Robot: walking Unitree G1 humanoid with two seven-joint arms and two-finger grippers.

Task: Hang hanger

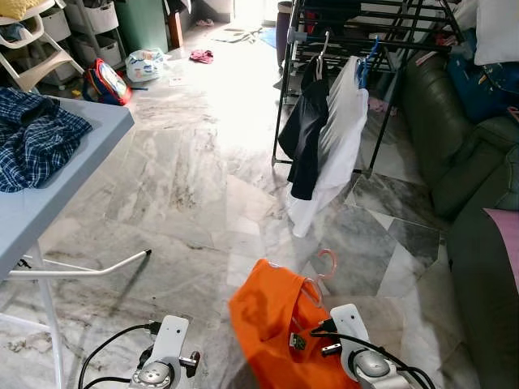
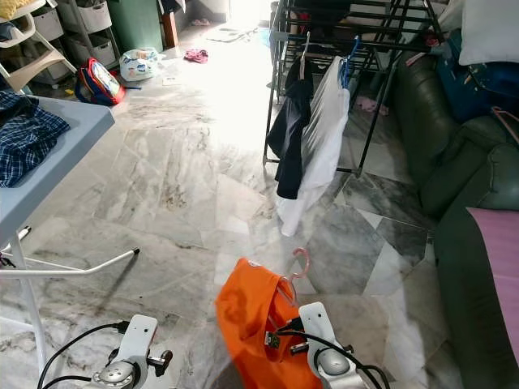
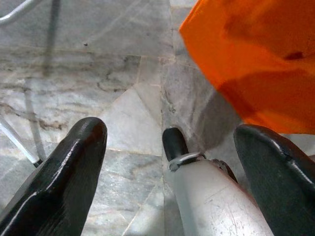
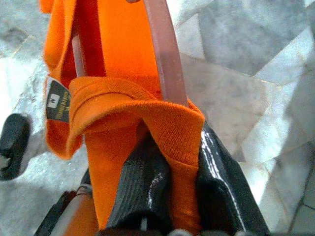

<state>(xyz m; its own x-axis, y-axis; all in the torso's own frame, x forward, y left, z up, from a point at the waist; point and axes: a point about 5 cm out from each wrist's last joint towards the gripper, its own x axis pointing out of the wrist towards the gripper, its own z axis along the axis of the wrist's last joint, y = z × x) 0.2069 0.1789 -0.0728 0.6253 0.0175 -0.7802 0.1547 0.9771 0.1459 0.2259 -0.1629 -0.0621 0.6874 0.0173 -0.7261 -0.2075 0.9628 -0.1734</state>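
Note:
An orange shirt (image 1: 272, 320) hangs on a pink hanger (image 1: 327, 263) low in front of me, above the marble floor. My right gripper (image 4: 174, 147) is shut on the shirt's collar and the hanger's pink bar (image 4: 165, 59), with orange cloth bunched between the black fingers (image 4: 140, 187). The hanger's hook points up and away from me. My left gripper (image 3: 170, 132) hangs open over the floor, left of the shirt, with nothing between its fingers. Ahead on the right stands a black drying rack (image 1: 357, 40) with a black garment (image 1: 306, 134) and a white garment (image 1: 340, 138) on hangers.
A grey table (image 1: 49, 186) with a plaid shirt (image 1: 32, 138) stands at my left, its white legs (image 1: 89, 270) reaching over the floor. A dark green sofa (image 1: 470, 186) lines the right side. A backpack (image 1: 107, 81) and scattered items lie far left.

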